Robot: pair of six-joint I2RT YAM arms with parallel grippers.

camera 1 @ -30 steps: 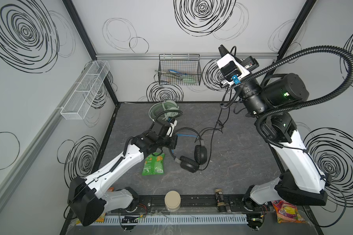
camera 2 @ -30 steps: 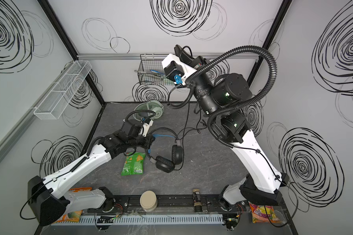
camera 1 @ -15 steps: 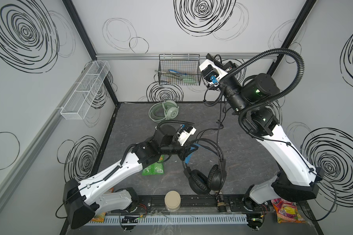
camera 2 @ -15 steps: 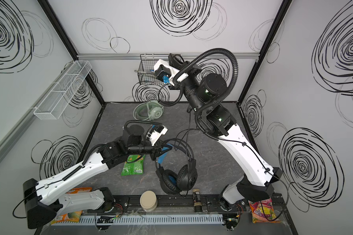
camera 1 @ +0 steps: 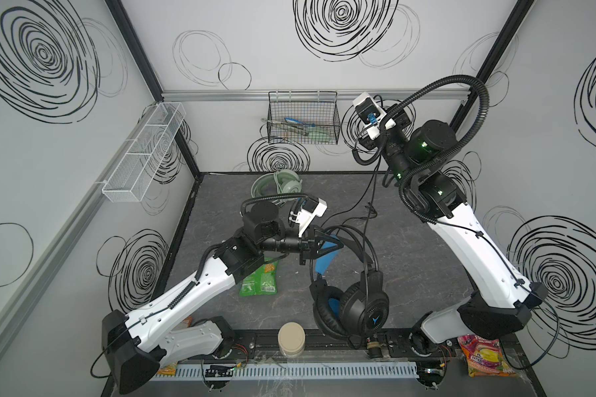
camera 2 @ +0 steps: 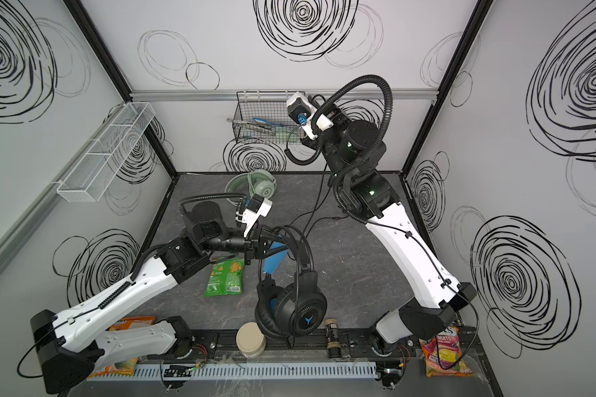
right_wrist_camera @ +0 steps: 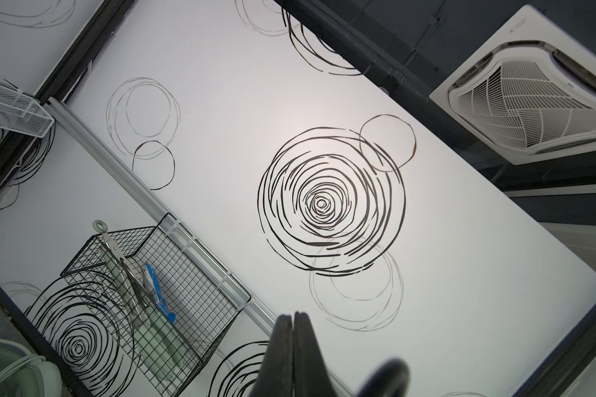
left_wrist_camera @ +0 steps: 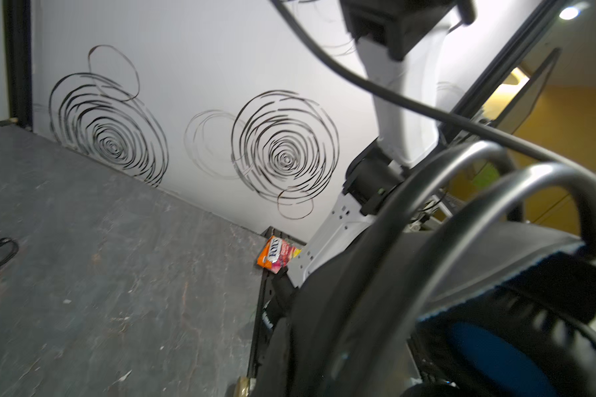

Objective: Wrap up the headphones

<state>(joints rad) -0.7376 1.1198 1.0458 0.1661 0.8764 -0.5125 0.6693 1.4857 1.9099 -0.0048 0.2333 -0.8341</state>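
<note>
Top views: left gripper (camera 1: 329,244) clamps the headband of the black headphones (camera 1: 355,306), earcups hanging below it. Green headphones (camera 1: 283,182) lie on the table (camera 1: 410,275) beyond it. Right gripper (right_wrist_camera: 293,347) is held high, fingers pressed together; black cable (camera 1: 372,189) rises toward it.

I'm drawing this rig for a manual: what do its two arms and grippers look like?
The left arm and right arm have white shells, black joints and bases, black corrugated hoses, thin black cables. The right shows green lights. The left gripper and right gripper have black tapered fingers.
</note>
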